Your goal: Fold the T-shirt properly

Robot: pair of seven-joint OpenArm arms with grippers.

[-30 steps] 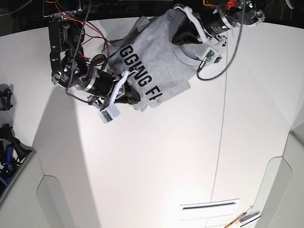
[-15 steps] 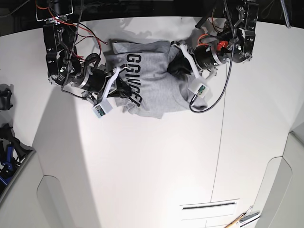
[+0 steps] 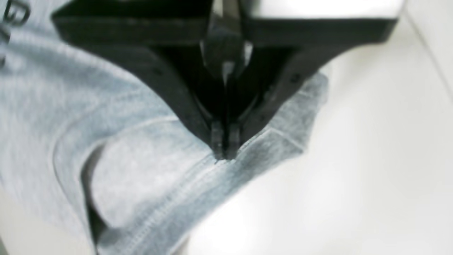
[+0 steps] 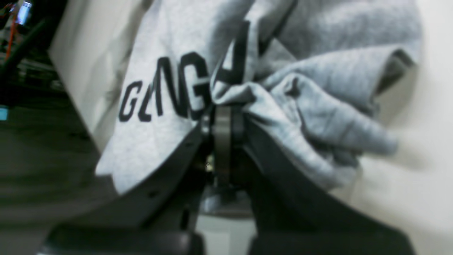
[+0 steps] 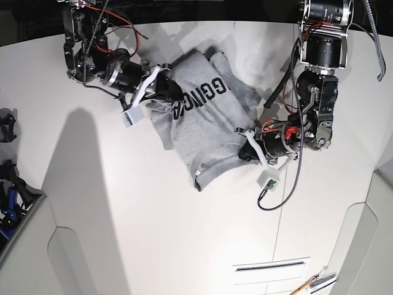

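While both my jaws clench the T-shirt point(image 5: 212, 132), its light, limp cotton sags between them; I'd grip beside the neckband point(image 3: 67, 152).

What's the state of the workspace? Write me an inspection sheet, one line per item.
Surface: white table, a thin dark line running down its right side.
Job's things: grey T-shirt, bunched, lettering up.
Clutter: pen-like items at the bottom right edge.
Grippers: left shut on the shirt near a seam; right shut on a fold beside the lettering.
Cables: red and black wires along both arms.
Surroundings: dark equipment with blue parts at far left.
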